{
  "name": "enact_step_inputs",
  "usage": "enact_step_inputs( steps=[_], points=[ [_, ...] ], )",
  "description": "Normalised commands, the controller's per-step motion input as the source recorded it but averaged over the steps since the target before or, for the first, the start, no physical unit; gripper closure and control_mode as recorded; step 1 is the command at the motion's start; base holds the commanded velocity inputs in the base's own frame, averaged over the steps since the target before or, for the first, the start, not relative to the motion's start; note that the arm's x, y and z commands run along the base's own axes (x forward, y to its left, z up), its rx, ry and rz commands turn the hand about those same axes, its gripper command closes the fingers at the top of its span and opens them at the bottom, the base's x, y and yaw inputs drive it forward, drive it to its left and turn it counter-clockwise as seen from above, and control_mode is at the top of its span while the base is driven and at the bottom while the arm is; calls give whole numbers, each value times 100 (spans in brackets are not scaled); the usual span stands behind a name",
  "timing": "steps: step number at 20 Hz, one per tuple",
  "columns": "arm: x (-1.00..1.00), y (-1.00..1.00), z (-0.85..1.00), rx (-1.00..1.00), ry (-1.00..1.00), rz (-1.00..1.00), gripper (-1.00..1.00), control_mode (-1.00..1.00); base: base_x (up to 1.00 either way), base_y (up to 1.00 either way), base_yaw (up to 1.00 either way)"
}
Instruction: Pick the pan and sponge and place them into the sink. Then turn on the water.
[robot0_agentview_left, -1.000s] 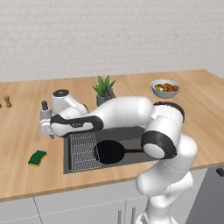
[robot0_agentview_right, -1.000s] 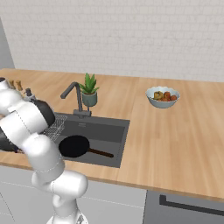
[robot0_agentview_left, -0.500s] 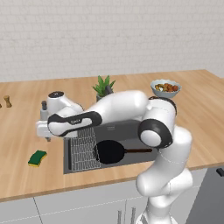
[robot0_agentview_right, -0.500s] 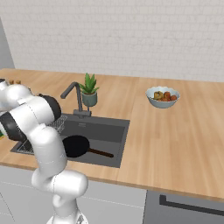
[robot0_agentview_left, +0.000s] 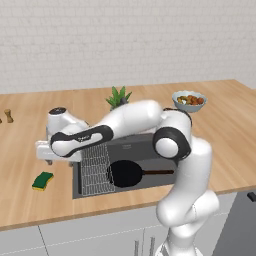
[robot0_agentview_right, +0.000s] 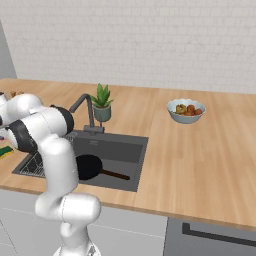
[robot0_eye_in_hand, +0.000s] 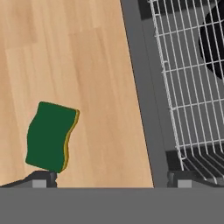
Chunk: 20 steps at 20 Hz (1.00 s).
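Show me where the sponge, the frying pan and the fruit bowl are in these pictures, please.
sponge (robot0_eye_in_hand: 49, 135), hand view, on the middle of its green top face.
frying pan (robot0_agentview_left: 125, 173), left base view, on the black round base inside the sink.
fruit bowl (robot0_agentview_right: 185, 116), right base view, on its outer wall below the fruit.

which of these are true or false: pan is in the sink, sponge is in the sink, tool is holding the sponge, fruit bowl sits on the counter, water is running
The pan is in the sink: true.
The sponge is in the sink: false, it lies on the wooden counter beside the basin.
The tool is holding the sponge: false, it is open above the counter, with nothing between its fingertips.
The fruit bowl sits on the counter: true.
Water is running from the faucet: false, no water is visible.
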Motion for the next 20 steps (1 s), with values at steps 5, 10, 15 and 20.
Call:
enact_step_inputs(
  steps=[5, 10, 15, 20],
  points=[
    [0, 25, -18, 0, 2, -6, -100, -100, 0, 0, 0],
    [0, 26, -16, 0, 3, -7, -100, -100, 0, 0, 0],
    [0, 23, -22, 0, 2, -7, -100, -100, 0, 0, 0],
    [13, 30, -29, 0, 4, -9, -100, -100, 0, 0, 0]
  ],
)
